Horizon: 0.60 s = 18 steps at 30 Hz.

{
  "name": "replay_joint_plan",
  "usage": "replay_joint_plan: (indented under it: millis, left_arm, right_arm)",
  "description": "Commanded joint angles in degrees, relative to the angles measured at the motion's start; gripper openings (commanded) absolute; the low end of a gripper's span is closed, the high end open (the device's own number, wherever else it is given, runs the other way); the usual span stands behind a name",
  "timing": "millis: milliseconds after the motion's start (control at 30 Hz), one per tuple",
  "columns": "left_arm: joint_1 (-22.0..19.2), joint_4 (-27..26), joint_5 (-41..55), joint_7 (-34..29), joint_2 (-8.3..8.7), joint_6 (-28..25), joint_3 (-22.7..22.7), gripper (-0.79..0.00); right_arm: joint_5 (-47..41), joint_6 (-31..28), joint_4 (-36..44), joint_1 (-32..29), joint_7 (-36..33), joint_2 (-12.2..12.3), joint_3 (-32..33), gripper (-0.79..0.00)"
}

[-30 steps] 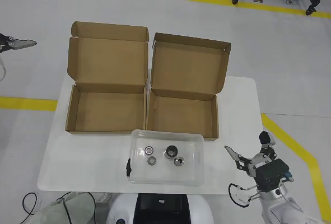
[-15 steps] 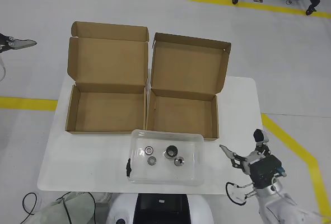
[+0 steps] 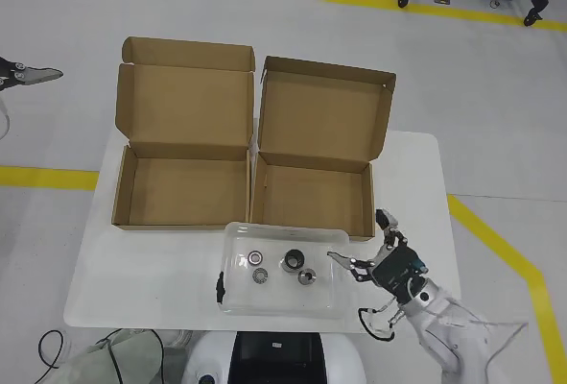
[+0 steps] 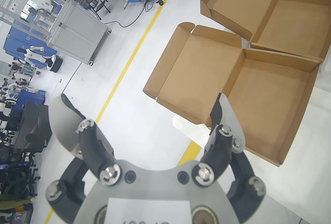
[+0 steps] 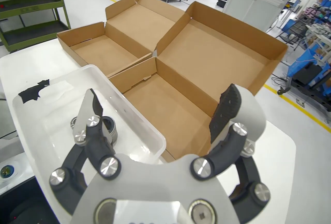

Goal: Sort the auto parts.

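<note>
Four metal parts (image 3: 294, 259) are kept in the clear tray (image 3: 333, 291), before two opened cardboard boxes (image 3: 182, 192). The right gripper (image 3: 355, 236) and the left gripper (image 4: 141, 98) are spread wide.

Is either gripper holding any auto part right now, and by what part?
Nothing is held: the left gripper and the right gripper are both open and empty.
</note>
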State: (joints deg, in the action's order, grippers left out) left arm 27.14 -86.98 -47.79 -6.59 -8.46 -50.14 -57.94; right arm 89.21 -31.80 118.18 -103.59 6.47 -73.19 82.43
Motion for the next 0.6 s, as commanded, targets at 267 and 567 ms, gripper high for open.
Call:
replay_joint_plan:
  millis: [267,567]
  left_arm:
    - [0.0,0.0,0.0,0.0,0.0,0.0,0.0,0.0]
    - [0.0,0.0,0.0,0.0,0.0,0.0,0.0,0.0]
  right_arm:
    - [-0.4,-0.9,-2.0,3.0,-1.3,0.0,-2.3,0.0]
    - [-0.4,-0.9,-2.0,3.0,-1.3,0.0,-2.3,0.0]
